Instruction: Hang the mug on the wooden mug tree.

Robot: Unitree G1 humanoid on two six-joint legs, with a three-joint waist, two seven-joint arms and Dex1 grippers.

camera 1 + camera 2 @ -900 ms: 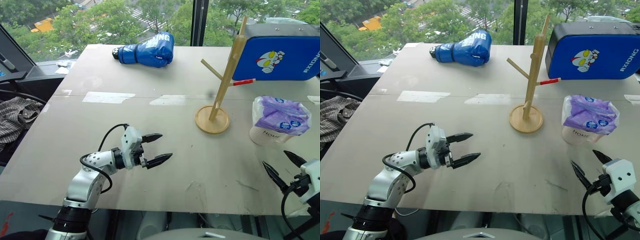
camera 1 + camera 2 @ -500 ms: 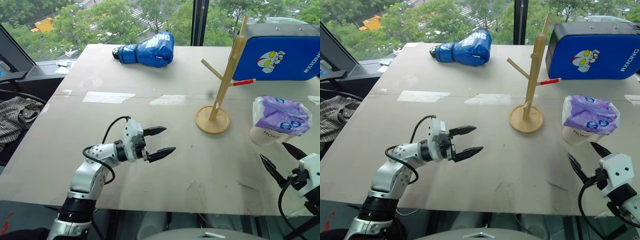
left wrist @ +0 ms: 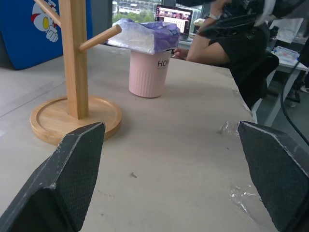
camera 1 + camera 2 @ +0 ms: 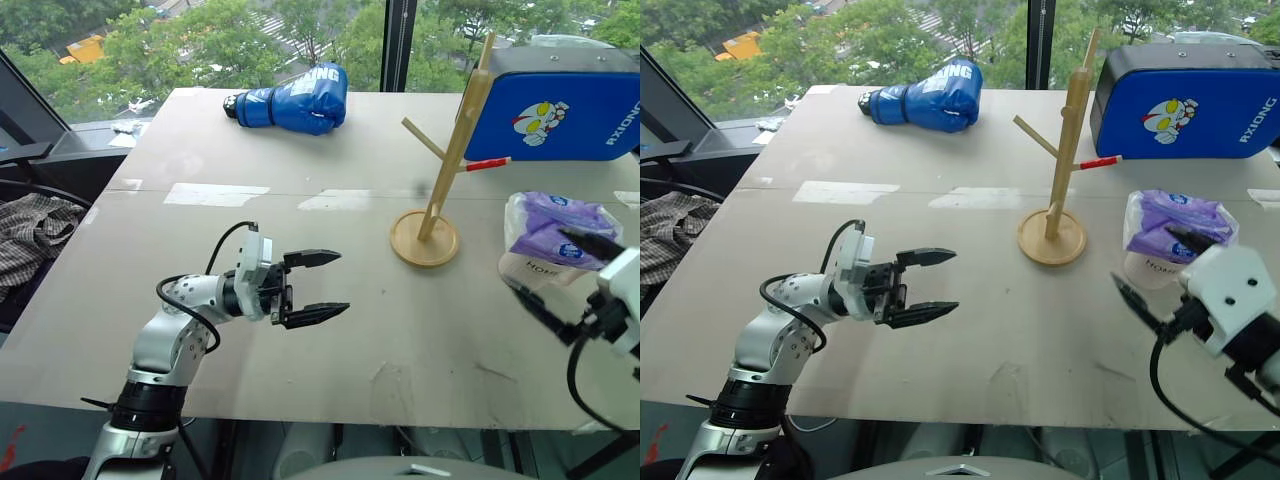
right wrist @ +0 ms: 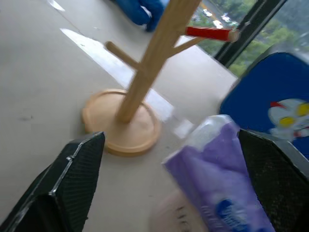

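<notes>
At right of the frame, the mug [image 4: 533, 268] stands capped by a purple packet [image 4: 562, 230]; right hand [image 4: 562, 268], fingers apart, approaches (packet blocks grasping), mug tree [image 4: 440, 170] just left. Left hand [image 4: 318, 285] waits agape.

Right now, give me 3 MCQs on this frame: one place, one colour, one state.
1. What lies on top of the mug?
A. purple packet
B. boxing glove
C. nothing

2. What colour is the tip of one peg on the wooden mug tree?
A. green
B. red
C. black

3. How does the right gripper stand?
A. shut on the mug
B. shut, holding nothing
C. open, holding nothing

Answers:
1. A, the purple packet covers the mug's mouth.
2. B, the red-tipped peg points toward the blue pad.
3. C, its fingers are spread apart beside the mug, gripping nothing.
</notes>
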